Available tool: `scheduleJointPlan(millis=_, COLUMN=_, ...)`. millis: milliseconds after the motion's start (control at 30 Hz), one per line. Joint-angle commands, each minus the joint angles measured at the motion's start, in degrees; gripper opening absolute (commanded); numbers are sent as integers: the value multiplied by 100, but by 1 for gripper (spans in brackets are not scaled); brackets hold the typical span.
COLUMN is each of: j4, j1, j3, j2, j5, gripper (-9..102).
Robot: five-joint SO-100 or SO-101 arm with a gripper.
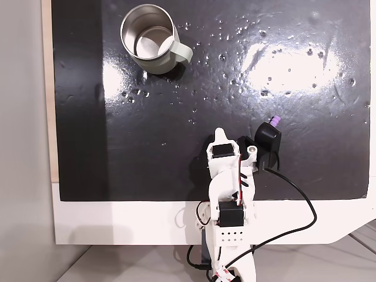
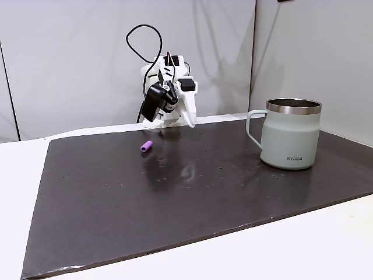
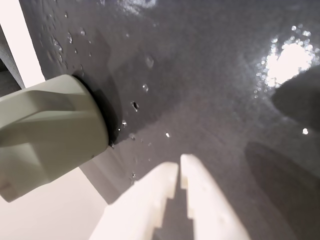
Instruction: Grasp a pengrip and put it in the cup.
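Observation:
The pengrip (image 1: 274,121) is a tiny purple cylinder lying on the black mat, just beyond the arm's black camera module (image 1: 267,138) in a fixed view. From the side it lies alone on the mat (image 2: 145,146), in front of the arm. The cup (image 1: 150,36) stands upright at the mat's far left corner, steel inside showing, with a pale green body (image 2: 291,137) and its handle toward the arm. My gripper (image 3: 178,167) (image 1: 219,133) is shut with nothing in it, folded back near the arm's base, apart from both. The wrist view has the cup (image 3: 50,135) at its left edge.
The glossy black mat (image 1: 176,117) lies on a white table (image 1: 117,223) and carries bright light reflections. A black cable (image 1: 294,194) loops from the camera module past the arm's base. A grey wall (image 2: 70,58) stands behind the arm.

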Motion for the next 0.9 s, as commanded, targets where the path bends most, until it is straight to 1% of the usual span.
scheduleJointPlan(millis=0, j4=-193, j1=-44, j3=-35, j2=70, j5=-18, gripper=0)
scheduleJointPlan(millis=500, j4=-193, j1=97, j3=-35, j2=70, j5=132, gripper=0)
scheduleJointPlan(millis=567, j4=-193, j1=97, j3=-35, j2=70, j5=70, gripper=0)
scheduleJointPlan(millis=600, j4=-167, j1=97, j3=-53, j2=70, j5=-114, gripper=0)
scheduleJointPlan(millis=700, j4=255, j1=308, j3=-545, j2=79, j5=-650, gripper=0)
scheduleJointPlan(millis=767, j4=686, j1=413, j3=-1099, j2=9, j5=-1125, gripper=0)
scheduleJointPlan(millis=867, j4=1239, j1=606, j3=-1907, j2=-694, j5=-1652, gripper=0)
